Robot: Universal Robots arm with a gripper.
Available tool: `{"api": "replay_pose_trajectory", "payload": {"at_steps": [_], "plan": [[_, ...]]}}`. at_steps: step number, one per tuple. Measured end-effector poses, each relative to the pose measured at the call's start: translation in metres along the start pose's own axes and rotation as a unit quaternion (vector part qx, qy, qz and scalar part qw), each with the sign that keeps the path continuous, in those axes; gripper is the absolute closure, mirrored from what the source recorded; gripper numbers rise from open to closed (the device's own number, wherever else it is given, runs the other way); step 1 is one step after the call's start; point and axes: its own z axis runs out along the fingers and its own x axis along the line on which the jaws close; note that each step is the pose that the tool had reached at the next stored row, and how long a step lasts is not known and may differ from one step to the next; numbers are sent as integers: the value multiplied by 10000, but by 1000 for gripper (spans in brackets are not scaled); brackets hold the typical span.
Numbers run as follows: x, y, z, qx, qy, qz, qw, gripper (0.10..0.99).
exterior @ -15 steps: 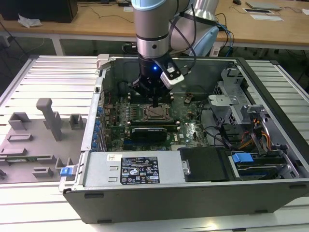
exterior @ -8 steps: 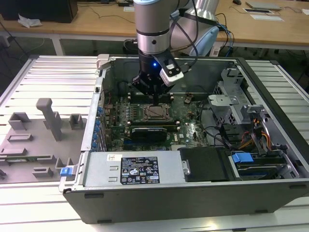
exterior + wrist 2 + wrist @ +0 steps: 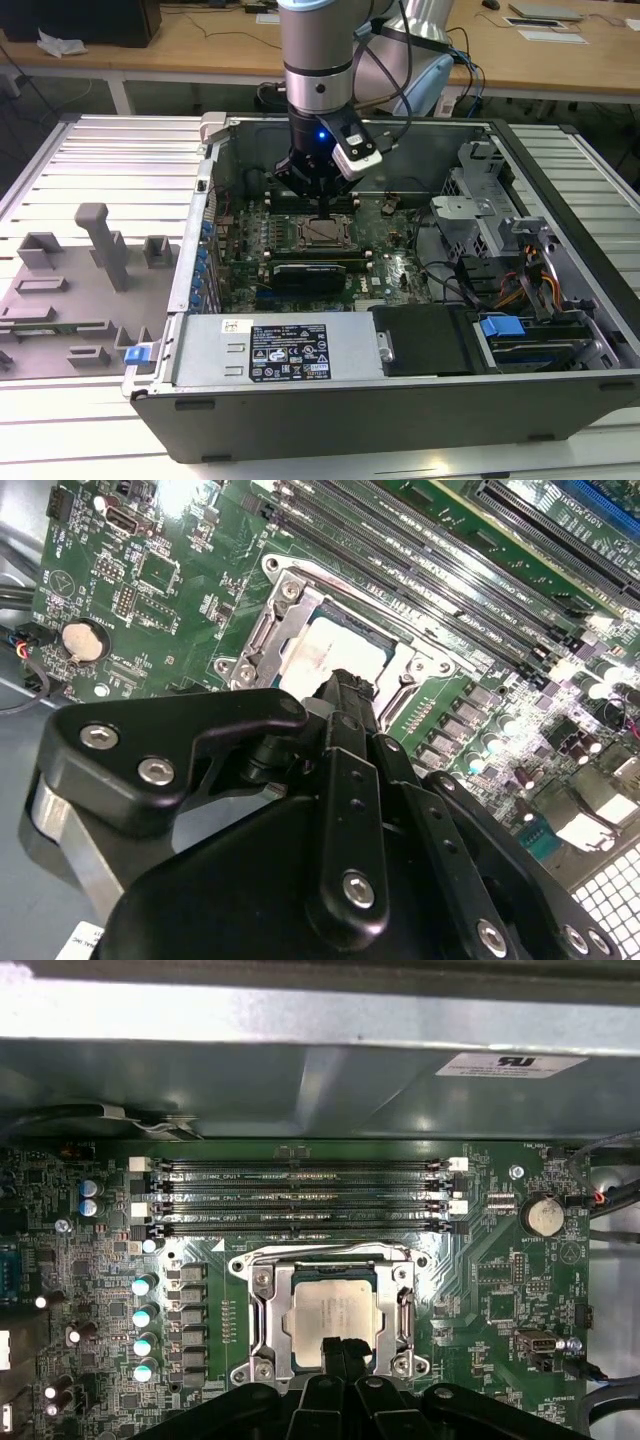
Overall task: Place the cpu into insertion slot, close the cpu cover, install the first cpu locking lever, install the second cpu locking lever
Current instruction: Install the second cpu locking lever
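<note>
Hovering right over the cpu (image 3: pixel 333 1315), seated in the insertion slot (image 3: pixel 262 1320), fingers (image 3: pixel 342 1352) pinched together, empty; keep square to the cpu cover (image 3: pixel 404 1305), I'd say.

Open path from above, walls and hardware on every side

The black end effector (image 3: pixel 322 205) hangs straight over the silver-topped square cpu (image 3: pixel 332 1318) in the open grey metal computer case (image 3: pixel 400 420), whose top is uncovered. Long black memory slots (image 3: pixel 300 1198) run just beside the silver cpu cover (image 3: pixel 262 1312) toward the case's far wall. A black expansion card (image 3: pixel 310 272) crosses near the socket, and the grey drive cage (image 3: pixel 480 195) with tangled cables (image 3: pixel 520 280) crowds the exterior view's right.
</note>
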Motion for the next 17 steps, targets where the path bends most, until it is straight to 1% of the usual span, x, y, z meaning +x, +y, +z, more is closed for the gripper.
{"api": "replay_pose_trajectory", "payload": {"at_steps": [8,11,14,17], "plan": [[0,-2,0,0,0,0,10000,980],[0,-17,0,0,0,0,10000,980],[-2,-108,2,0,0,0,10000,980],[-2,-164,3,0,0,0,10000,980]]}}
